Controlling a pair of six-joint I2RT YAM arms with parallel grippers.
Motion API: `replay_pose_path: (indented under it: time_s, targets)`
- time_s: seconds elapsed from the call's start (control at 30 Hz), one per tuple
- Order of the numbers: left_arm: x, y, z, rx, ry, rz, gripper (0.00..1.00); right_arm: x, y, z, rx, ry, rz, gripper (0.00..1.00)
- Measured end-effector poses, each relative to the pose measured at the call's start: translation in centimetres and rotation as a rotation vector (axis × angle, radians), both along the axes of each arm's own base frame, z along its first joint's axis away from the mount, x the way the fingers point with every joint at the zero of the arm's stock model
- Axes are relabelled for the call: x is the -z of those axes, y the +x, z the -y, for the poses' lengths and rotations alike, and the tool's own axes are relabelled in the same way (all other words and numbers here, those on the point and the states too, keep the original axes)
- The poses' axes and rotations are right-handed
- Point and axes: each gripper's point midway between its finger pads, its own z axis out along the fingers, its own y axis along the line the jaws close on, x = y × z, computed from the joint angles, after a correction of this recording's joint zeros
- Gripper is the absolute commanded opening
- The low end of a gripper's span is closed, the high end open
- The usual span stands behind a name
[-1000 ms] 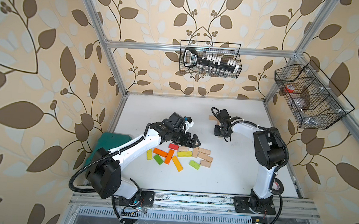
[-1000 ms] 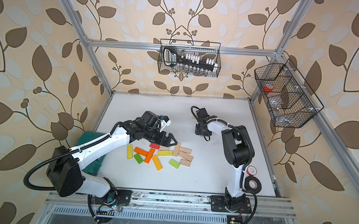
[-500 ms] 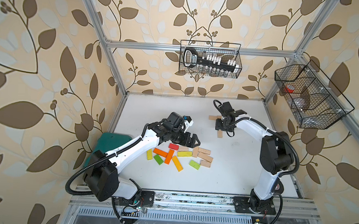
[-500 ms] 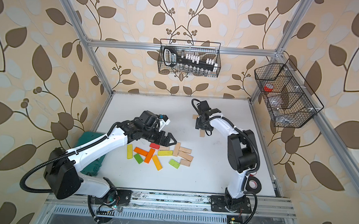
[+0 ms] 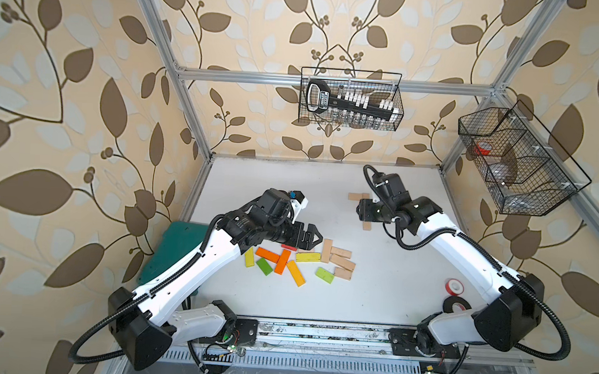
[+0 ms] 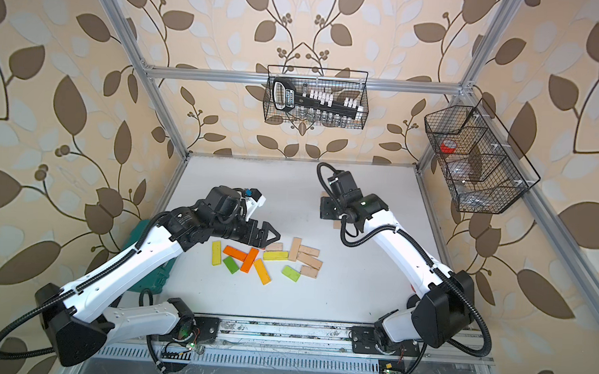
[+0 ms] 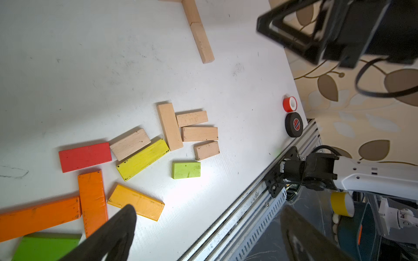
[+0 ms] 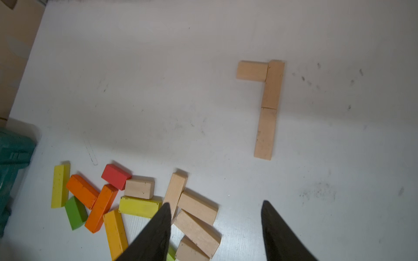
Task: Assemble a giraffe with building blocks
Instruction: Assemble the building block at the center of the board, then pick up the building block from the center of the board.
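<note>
No legible txt; label on black tool (image 5: 319, 99) too blurry.

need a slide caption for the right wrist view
Three plain planks laid in a hooked line on the table, loose blocks heaped nearby, open fingers empty in the foreground.

Our left arm (image 5: 195, 260) stretched out from its base at seven o'clock, left gripper (image 5: 314, 237) pointing toward three o'clock, jaws spread wide and empty, our right arm (image 5: 463, 249) reaching from five o'clock, right gripper (image 8: 214, 204) aimed toward nine o'clock, jaws parted, gripping nothing.
</note>
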Motion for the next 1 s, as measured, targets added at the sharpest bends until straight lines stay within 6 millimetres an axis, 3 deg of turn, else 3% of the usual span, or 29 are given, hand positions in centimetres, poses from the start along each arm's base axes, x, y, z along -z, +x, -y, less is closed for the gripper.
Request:
replay_pose_path:
  time_s: [0.1, 0.23, 0.4, 0.53, 0.67, 0.8, 1.0]
  targets:
    - [-0.1, -1.1, -1.1, -0.034, -0.001, -0.010, 0.99, 2.2, -2.7, -2.4, -0.079, -0.028, -0.047, 0.60]
    - [1.2, -2.4, -2.7, -0.088, 0.024, -0.050, 0.99, 3.8, -6.0, -5.9, -0.151, -0.035, -0.084, 0.59]
    - [1.6, -3.7, -4.3, -0.146, 0.033, -0.084, 0.99, 6.6, -8.0, -9.3, -0.131, -0.067, -0.146, 0.58]
    - [1.6, -4.4, -4.8, -0.171, 0.018, -0.101, 0.99, 8.6, -7.3, -11.7, -0.049, -0.113, -0.193, 0.58]
    - [3.0, -5.0, -5.1, -0.178, 0.030, -0.135, 0.99, 10.1, -5.8, -13.0, 0.030, -0.139, -0.208, 0.59]
    - [4.4, -5.5, -5.3, -0.182, 0.045, -0.171, 0.99, 11.9, -5.0, -12.9, 0.094, -0.154, -0.240, 0.59]
    - [4.3, -5.9, -5.2, -0.170, 0.029, -0.175, 0.99, 13.5, -3.3, -11.0, 0.182, -0.158, -0.281, 0.56]
